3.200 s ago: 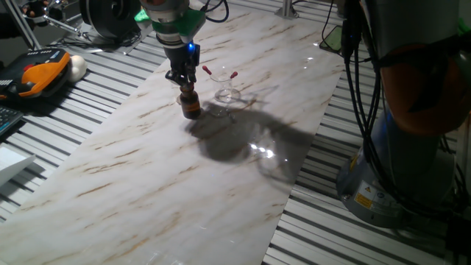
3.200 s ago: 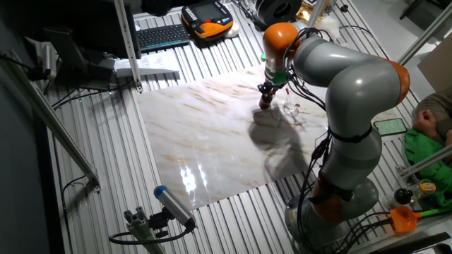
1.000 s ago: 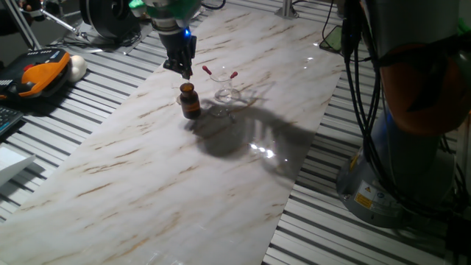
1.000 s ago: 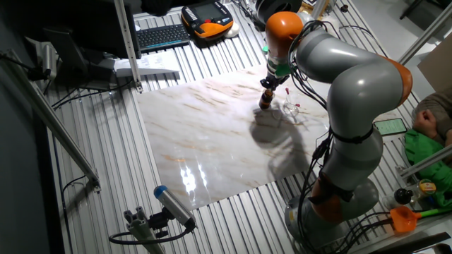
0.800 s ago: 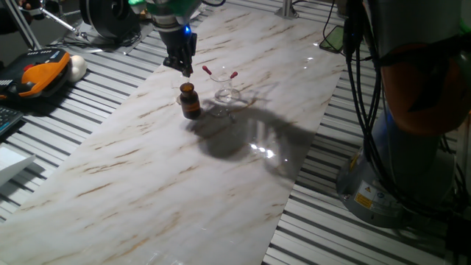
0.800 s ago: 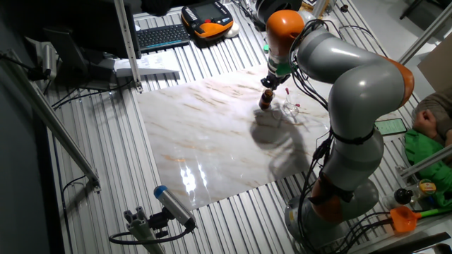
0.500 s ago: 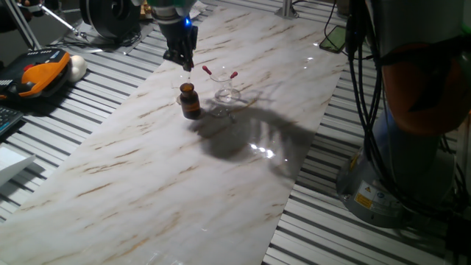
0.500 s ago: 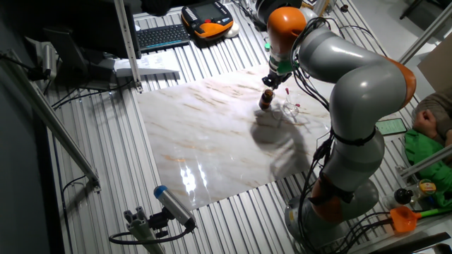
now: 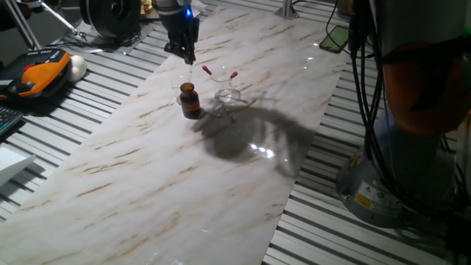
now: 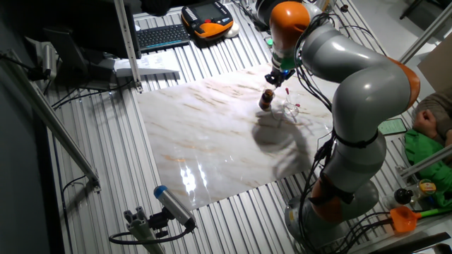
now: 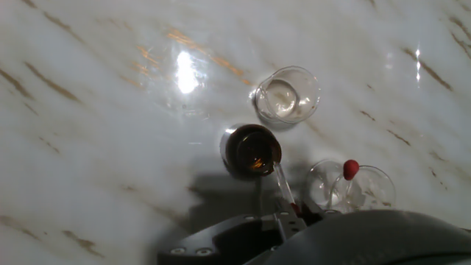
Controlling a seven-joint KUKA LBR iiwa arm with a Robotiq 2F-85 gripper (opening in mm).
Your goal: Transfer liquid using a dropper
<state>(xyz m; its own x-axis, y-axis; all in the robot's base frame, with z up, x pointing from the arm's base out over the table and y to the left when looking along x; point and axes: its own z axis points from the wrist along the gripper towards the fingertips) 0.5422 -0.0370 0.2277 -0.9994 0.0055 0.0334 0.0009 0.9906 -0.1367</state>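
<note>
Above the brown bottle (image 9: 190, 101), which stands upright on the marble tabletop (image 9: 169, 162), the gripper (image 9: 189, 59) hangs from the arm (image 9: 173, 11) in one fixed view, its fingers clenched on the dropper (image 9: 190, 71); the clear stem points down toward the bottle's open mouth, with the tip just over it. Just beside the bottle, on the side away from the orange pendant (image 9: 40, 73), stands a glass beaker (image 9: 227, 94) with two more red-bulbed droppers (image 9: 221, 76) leaning in it, bulbs up. From the other fixed view, the grey arm with orange joints (image 10: 332, 63) arches over the slab, and the gripper (image 10: 274, 80) hovers directly above the bottle (image 10: 265, 99); the held dropper is too small here to make out. The beaker (image 10: 289, 108) sits just beside the bottle, toward the robot's base, and a keyboard (image 10: 162, 35) lies well apart from the bottle, off the slab. Looking down the fingers in the hand view, the bottle (image 11: 251, 150) appears as a dark ring with amber liquid inside; the dropper (image 11: 284, 190) runs from the gripper (image 11: 291, 215) at the lower edge up to the bottle's rim, its tip over the opening. A small clear glass dish (image 11: 287, 94) stands just beside the bottle, and on the other side is the beaker (image 11: 353, 188), with one red bulb (image 11: 351, 168) showing in it.
</note>
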